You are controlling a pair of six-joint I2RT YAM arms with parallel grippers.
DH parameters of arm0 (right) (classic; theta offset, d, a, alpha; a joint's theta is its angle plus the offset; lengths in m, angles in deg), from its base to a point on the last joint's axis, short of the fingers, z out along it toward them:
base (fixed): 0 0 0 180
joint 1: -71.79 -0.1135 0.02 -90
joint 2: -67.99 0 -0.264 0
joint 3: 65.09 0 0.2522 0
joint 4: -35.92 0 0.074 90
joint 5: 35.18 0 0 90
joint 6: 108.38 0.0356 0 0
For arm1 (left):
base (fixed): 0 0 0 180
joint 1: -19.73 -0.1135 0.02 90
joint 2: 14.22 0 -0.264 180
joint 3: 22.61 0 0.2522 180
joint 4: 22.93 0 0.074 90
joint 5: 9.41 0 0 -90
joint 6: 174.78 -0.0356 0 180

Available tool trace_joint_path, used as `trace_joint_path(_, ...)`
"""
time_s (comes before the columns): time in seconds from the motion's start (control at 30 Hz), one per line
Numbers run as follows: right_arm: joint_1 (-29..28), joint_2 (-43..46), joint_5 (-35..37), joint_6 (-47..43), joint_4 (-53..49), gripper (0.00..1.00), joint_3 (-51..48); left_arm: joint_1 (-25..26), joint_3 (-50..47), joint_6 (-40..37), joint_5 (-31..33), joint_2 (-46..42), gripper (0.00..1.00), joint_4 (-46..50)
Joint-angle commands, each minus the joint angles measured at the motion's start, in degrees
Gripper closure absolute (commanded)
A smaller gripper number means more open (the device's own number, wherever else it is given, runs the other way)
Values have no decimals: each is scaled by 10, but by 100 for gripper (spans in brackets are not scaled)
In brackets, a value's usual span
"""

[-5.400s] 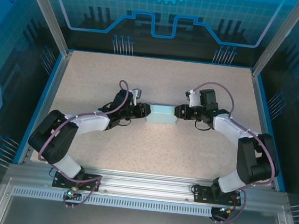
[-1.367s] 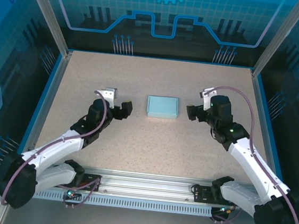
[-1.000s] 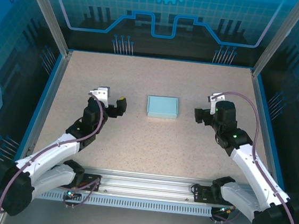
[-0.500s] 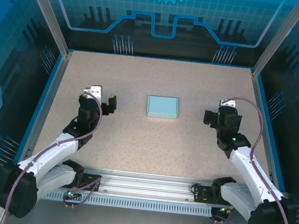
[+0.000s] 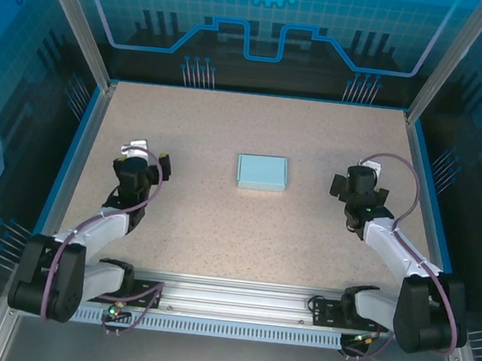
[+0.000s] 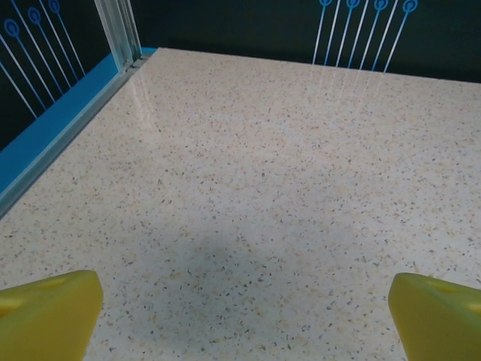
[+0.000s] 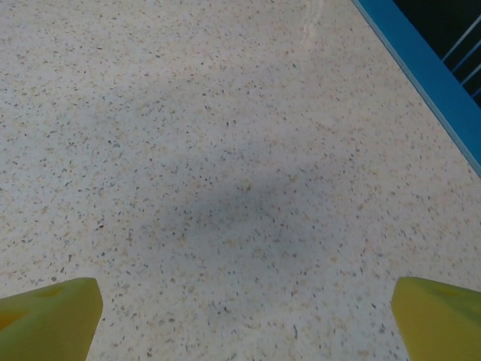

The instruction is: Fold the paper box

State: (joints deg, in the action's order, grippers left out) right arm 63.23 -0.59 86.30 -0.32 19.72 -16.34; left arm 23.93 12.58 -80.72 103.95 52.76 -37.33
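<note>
- Pale light-blue card folded into a small flat rectangle, the paper box (image 5: 262,172) lies closed on the speckled table (image 5: 243,241), about mid-table and slightly toward the far side.
- Its long axis runs left to right in the top view, so each short end faces one arm.
- It sits between the two pincers at roughly their depth on the table, well apart from both and touched by neither.
- The right gripper (image 5: 358,191) looks somewhat nearer to the box than the left gripper (image 5: 143,166).
- Both pincers are spread wide and hold nothing. In each wrist view the yellow fingertips (image 6: 45,312) (image 7: 45,312) sit at the bottom corners with bare table between them.
- The left wrist view looks toward the far-left corner, with the blue border (image 6: 52,143) on its left. The right wrist view has the blue border along its upper right. Neither pincer appears aimed at the box.
- Both arms are drawn back and raised over the table, elbows toward their bases.
- Judged from the closed shape, the folding seems done. Any further touch would need an arm to turn inward toward a short end.
</note>
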Motion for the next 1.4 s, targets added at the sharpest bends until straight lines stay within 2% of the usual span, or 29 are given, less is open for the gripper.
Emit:
trace_joint_path(0.0, -2, -15, 1, -40, 80, 0, -20, -9, -21, -11, -47, 21, 1, -92)
trace_joint_path(0.23, -14, -35, -9, -105, 211, 0, -82, -11, -35, -24, -71, 98, 1, -201)
trace_joint_path(0.43, -19, -47, -25, -151, 263, 0, -94, -12, -43, -54, -111, 231, 1, -362)
trace_joint_path(0.5, -19, -52, -33, -164, 285, 0, -99, -16, -25, -45, -127, 214, 1, -291)
trace_joint_path(0.67, -4, -66, -82, -193, 386, 0, -124, -21, -2, -46, -141, 218, 1, -258)
trace_joint_path(0.83, 28, -71, -172, -182, 395, 0, -124, -23, 2, -43, -144, 219, 1, -252)
trace_joint_path(0.9, 36, -97, -216, -176, 480, 0, -154, -23, 1, -43, -144, 219, 1, -252)
trace_joint_path(1.0, 29, -174, -240, -200, 580, 0, -164, -23, 1, -44, -143, 219, 1, -253)
trace_joint_path(1.07, 23, -170, -255, -210, 494, 0, -126, -23, 1, -44, -143, 219, 1, -252)
trace_joint_path(1.13, 40, -175, -256, -188, 459, 0, -104, -23, 2, -44, -143, 218, 1, -252)
trace_joint_path(1.17, 53, -177, -279, -181, 460, 0, -104, -23, 2, -45, -143, 219, 1, -253)
trace_joint_path(1.37, 51, -176, -276, -183, 457, 0, -103, -23, 1, -45, -141, 219, 1, -253)
